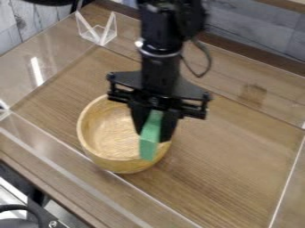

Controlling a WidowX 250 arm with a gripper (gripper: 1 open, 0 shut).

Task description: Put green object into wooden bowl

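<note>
The wooden bowl (110, 162) sits left of centre on the wood-grain table. My gripper (155, 131) points straight down over the bowl's right half. It is shut on the upper end of the green object (149, 145), a bright green block hanging nearly upright between the black fingers. The block's lower end hangs over the bowl's front right rim in view. I cannot tell whether it touches the bowl. The gripper's black crossbar hides part of the bowl's far rim.
Clear acrylic walls (48, 147) fence the table (244, 134) on the left, front and right. A small clear stand (98, 28) sits at the back left. Bare tabletop lies to the right of the bowl.
</note>
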